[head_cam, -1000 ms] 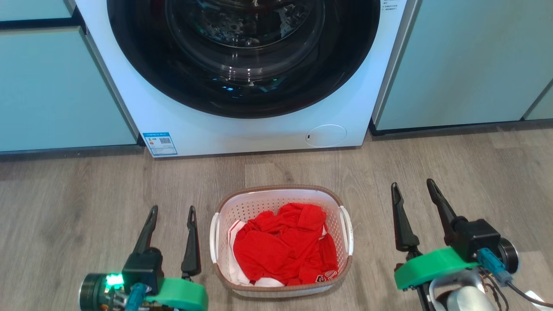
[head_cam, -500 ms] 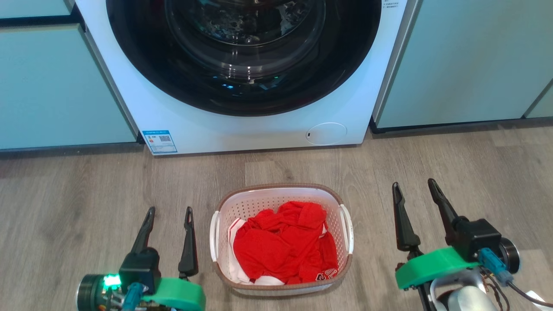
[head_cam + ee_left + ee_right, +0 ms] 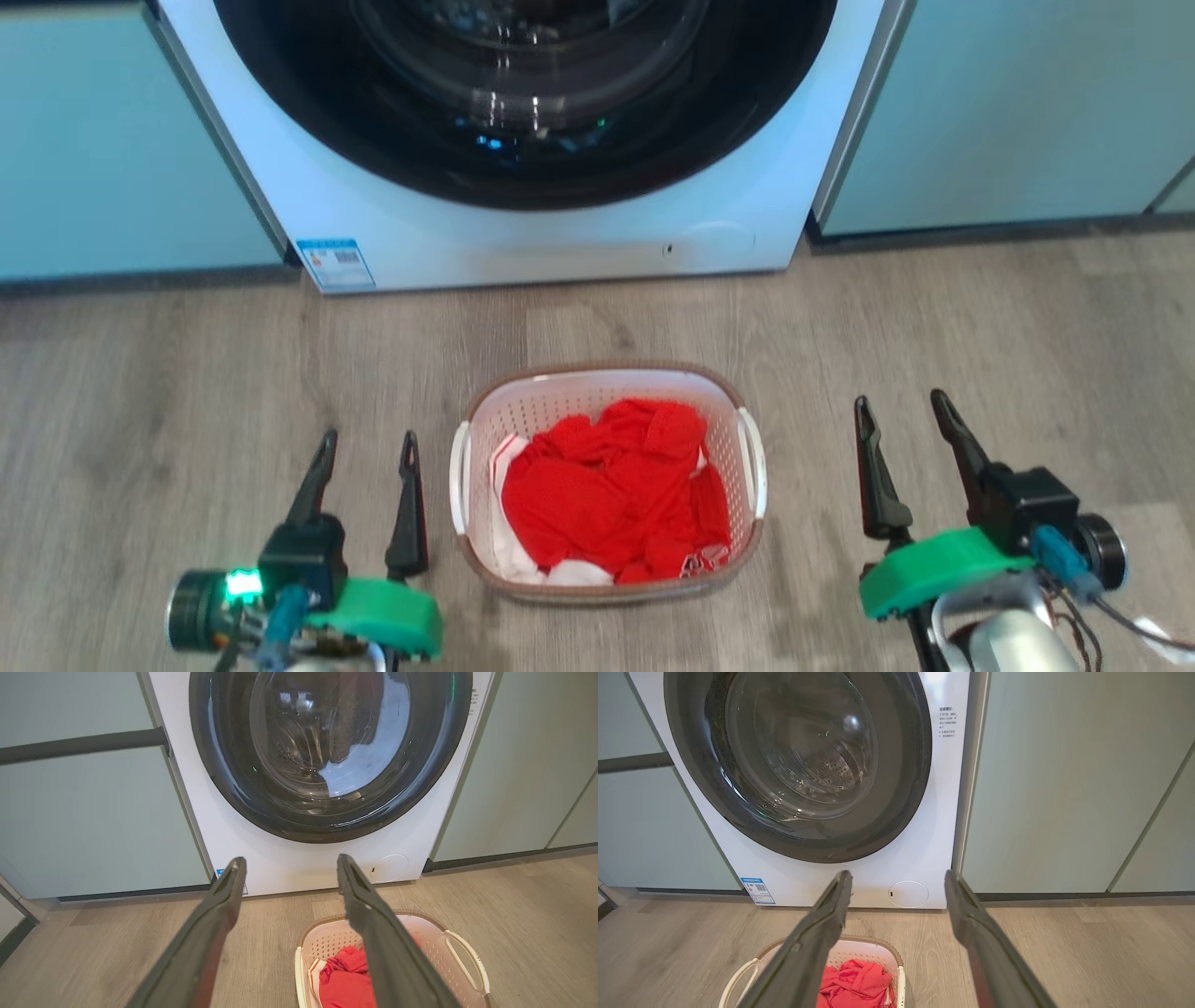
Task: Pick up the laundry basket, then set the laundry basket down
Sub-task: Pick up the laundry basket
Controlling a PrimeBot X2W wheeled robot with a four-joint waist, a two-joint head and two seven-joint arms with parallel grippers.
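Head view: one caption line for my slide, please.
White perforated plastic laundry basket, brown-rimmed, holds red cloth on wooden floor between open left gripper and open right gripper.

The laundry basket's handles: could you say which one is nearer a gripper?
The left handle: the left gripper stands just beside it; the right gripper is farther from the right handle.

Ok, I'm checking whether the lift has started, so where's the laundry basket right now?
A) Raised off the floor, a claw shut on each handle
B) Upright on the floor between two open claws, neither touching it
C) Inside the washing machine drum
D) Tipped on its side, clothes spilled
B: the laundry basket sits upright on the wood floor, with the left claw and right claw open on either side, clear of its handles.
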